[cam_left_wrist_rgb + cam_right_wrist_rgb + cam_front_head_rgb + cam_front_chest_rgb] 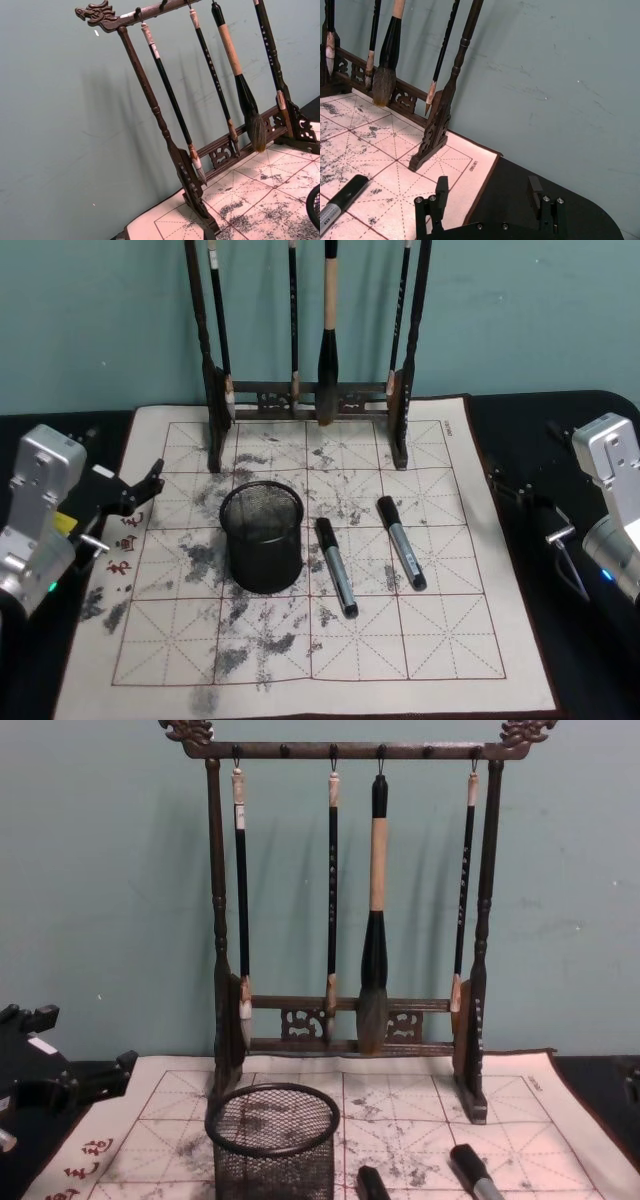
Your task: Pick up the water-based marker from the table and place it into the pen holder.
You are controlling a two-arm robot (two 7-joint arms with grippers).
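Note:
The pen holder [262, 537] is a round black mesh cup standing upright on the ink-stained mat, also seen in the chest view [272, 1140]. Two grey water-based markers with black caps lie flat to its right: one [337, 566] close beside the cup, the other [401, 542] further right [340, 202]. My left gripper [141, 491] hovers open over the mat's left edge, apart from the cup. At the mat's right edge my right gripper [487, 192] is open, fingers wide apart, holding nothing.
A tall dark wooden brush rack [310, 390] with several hanging brushes stands at the back of the mat [470, 640], against a teal wall. Black cloth [560, 640] covers the table on both sides of the mat.

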